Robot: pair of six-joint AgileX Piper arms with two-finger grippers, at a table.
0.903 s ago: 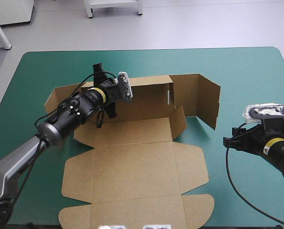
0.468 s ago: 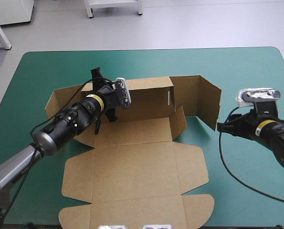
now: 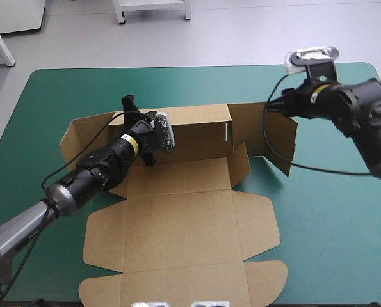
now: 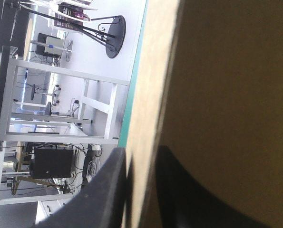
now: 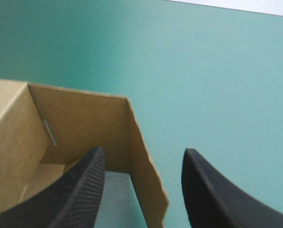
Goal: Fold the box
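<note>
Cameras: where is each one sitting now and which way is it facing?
High view: above and behind the robot, facing forward and down on the teal-green table and the box; left arm and right arm show.
Left wrist view: on the left arm, looking along the left claw, shut on the box's rear wall, into the room beyond.
Right wrist view: on the right arm, looking down past the open right claw at the box's raised right flap.
Shared: high and right wrist views both show that flap.
</note>
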